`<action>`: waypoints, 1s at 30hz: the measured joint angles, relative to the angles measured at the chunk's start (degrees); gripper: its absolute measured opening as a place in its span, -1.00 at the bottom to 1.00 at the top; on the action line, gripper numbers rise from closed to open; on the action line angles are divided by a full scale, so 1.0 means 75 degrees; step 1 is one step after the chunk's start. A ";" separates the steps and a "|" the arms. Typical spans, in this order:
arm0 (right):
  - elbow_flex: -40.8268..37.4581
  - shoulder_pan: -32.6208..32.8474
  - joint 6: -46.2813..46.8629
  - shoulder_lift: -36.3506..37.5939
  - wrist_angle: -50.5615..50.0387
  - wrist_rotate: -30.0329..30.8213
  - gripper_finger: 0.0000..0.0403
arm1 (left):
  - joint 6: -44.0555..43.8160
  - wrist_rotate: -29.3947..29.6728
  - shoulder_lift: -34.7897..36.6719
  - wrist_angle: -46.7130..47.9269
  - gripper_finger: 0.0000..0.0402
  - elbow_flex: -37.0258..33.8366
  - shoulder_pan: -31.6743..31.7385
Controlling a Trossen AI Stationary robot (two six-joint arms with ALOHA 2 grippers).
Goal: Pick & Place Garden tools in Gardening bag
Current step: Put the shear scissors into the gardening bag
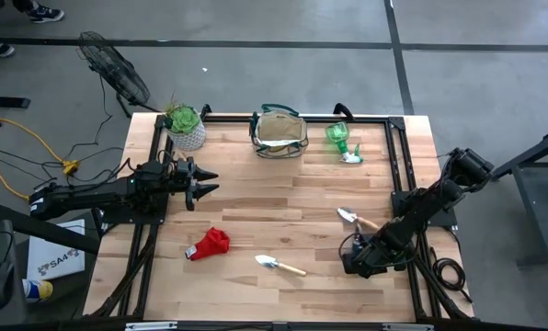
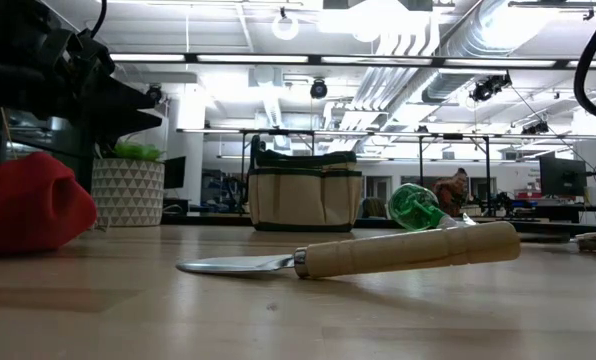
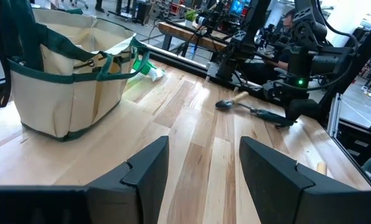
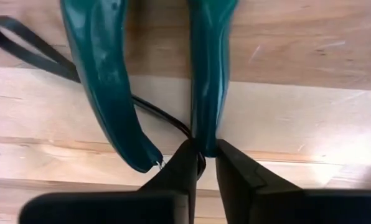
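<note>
right tool (image 4: 203, 163) pinching shears handle (image 4: 205, 74) | left tool (image 1: 203, 182) open

Non-task stuff: potted plant (image 1: 185, 126) in a white patterned pot at the table's (image 1: 283, 193) far left corner, black floor fan (image 1: 114, 72) just behind it, yellow cable (image 1: 26, 138) on the floor.

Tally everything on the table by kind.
Silver-bladed trowels with pale wooden handles: 2
Dark green-handled pruning shears: 1
Red cloth piece: 1
Translucent green plastic piece: 1
Beige fabric bag with green trim: 1
Green plant in white pot: 1
Total: 7
</note>
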State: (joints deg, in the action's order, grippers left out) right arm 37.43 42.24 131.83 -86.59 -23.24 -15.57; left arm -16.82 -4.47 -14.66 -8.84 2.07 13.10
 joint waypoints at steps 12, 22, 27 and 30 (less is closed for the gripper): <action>-0.0003 0.0003 -0.0232 0.0119 0.0845 -0.0489 -0.87 | 0.0003 0.0000 0.0000 0.0000 -0.04 -0.0003 0.0000; 0.0000 0.0000 -0.0754 0.1145 0.1031 0.0165 -0.88 | 0.0000 0.0000 0.0000 0.0000 -0.04 -0.0001 0.0000; 0.0000 -0.0036 -0.1126 0.1315 0.1208 0.0078 -0.88 | 0.0002 0.0000 0.0000 -0.0001 -0.04 0.0000 0.0000; 0.0001 -0.0035 -0.1419 0.1341 0.1413 0.0052 -0.88 | 0.0000 -0.0002 0.0000 0.0000 -0.04 0.0000 -0.0003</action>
State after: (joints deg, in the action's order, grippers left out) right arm 37.44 41.98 121.19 -76.53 -12.65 -15.18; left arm -16.82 -4.49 -14.66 -8.84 2.07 13.08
